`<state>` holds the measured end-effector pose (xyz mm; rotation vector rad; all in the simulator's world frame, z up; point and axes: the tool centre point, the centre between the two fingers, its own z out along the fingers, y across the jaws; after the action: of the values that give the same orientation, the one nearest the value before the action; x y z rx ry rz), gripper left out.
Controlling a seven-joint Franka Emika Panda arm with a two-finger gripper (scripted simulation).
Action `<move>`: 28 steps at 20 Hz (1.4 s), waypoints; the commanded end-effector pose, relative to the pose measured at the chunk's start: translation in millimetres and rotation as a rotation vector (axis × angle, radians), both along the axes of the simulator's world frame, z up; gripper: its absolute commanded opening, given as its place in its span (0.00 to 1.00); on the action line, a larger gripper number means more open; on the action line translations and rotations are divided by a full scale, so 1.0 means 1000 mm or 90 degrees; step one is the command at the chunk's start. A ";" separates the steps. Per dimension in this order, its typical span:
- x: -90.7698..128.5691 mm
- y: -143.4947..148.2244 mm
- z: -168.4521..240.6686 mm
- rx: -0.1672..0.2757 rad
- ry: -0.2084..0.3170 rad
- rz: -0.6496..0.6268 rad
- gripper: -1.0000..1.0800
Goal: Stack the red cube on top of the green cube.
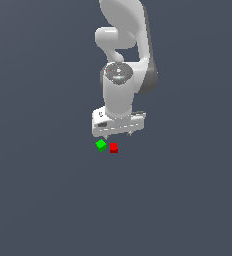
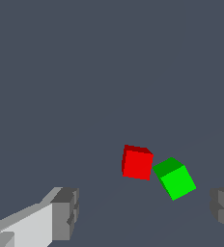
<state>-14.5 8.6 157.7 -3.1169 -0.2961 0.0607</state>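
The task is at its beginning, as far as I can judge: the small plain bright red cube [image 1: 113,148] lies on the flat dark grey-blue ground [image 1: 43,200], not on the small plain bright green cube [image 1: 101,145], so the grasp, the lift and the placing are all left to do. The white two-finger gripper [image 1: 118,134] of the arm hangs above the two cubes and holds nothing; in the wrist view its fingers [image 2: 65,212] stand wide apart, with both cubes seen in the gap between them. Taking the green cube as landmark, the red cube sits just beside it, on the exterior view's right, and in the wrist view their nearest corners seem almost to touch, but I cannot tell if they really do. A cube has no long axis. The red cube rests flat, and its sides are turned at a clear angle to those of the green cube.
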 end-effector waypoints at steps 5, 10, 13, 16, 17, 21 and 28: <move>-0.004 -0.001 -0.010 0.002 -0.003 0.106 0.96; -0.007 -0.002 -0.019 0.003 -0.005 0.194 0.96; -0.008 -0.003 -0.024 0.004 -0.006 0.247 0.96; -0.010 -0.004 -0.029 0.005 -0.008 0.300 0.96; -0.010 -0.004 -0.031 0.005 -0.008 0.317 0.96; -0.012 -0.005 -0.037 0.007 -0.010 0.388 0.96; -0.015 -0.009 -0.049 0.009 -0.014 0.511 0.96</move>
<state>-28.7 0.7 111.0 -2.7889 -1.4337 0.0300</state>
